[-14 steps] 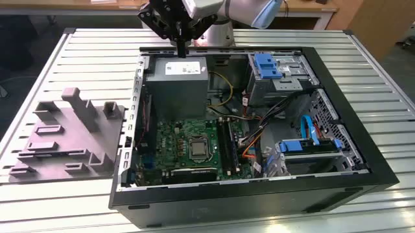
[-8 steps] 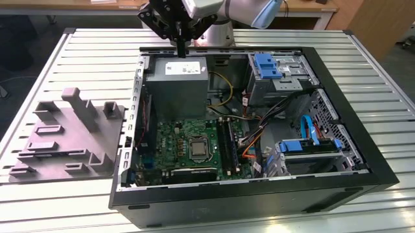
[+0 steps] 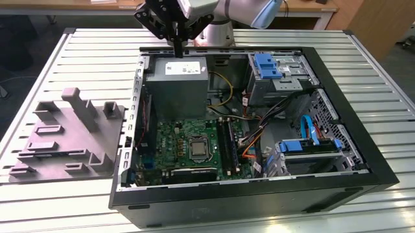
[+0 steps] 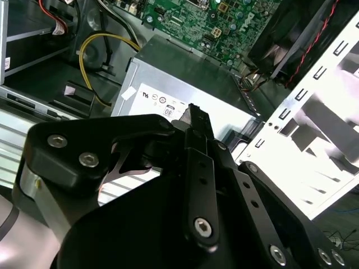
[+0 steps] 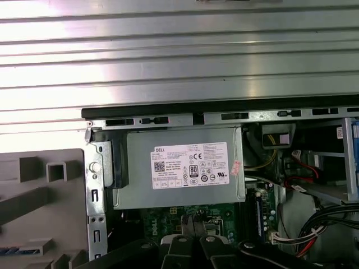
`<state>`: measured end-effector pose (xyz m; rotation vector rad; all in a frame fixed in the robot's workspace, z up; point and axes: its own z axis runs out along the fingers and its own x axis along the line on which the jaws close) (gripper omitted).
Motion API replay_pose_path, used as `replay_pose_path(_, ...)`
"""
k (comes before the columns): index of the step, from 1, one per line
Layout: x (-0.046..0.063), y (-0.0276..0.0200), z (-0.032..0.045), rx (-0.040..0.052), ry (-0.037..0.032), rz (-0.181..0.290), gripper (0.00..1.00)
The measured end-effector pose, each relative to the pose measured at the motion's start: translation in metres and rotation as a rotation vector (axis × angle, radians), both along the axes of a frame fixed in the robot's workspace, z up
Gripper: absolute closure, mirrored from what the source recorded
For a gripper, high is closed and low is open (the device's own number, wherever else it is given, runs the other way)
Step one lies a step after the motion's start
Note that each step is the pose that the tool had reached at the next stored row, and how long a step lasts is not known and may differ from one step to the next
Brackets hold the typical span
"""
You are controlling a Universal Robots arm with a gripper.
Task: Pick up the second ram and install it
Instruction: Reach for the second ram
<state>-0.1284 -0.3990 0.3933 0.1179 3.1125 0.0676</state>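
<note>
Gripper: the gripper (image 3: 178, 55) hung over the far edge of the PSU (image 3: 178, 90), just inside the far rim of the case (image 3: 246, 206); fingers pointed down.
Jaws: together, tips meeting in the second wrist view (image 4: 193, 115); I couldn't make out anything between them.
Case edges: black rim on all sides but the exterior view's left and the lid off. The far wall sat right by the fingers, and the first wrist view showed the gripper (image 5: 188, 219) above the board side of the PSU (image 5: 185, 165).
Open room: bare slats of the table (image 3: 363, 53) lay beyond the case and on the exterior view's right. The air above the PSU was free.
Tight spots: drive cage (image 3: 267, 65) and cables (image 3: 227, 85) crowded the exterior view's right half of the case. The motherboard (image 3: 184, 141) lay low, between the PSU and the near wall.
Fixture: the grey fixture (image 3: 65, 136) stood on the table at the exterior view's left, beside the case.
Ram: the ram (image 3: 55, 153) was in a groove on the fixture's near part, well apart from the gripper.
Ram look: a thin, long, dark blue strip; the first wrist view caught one end (image 5: 17, 250) with small dots along it.
</note>
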Motion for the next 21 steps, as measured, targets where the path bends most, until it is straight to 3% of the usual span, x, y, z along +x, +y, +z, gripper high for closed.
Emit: replay_pose_path(21,-0.032,0.0000,-0.0002,0.0000,-0.0001,0.000,0.90)
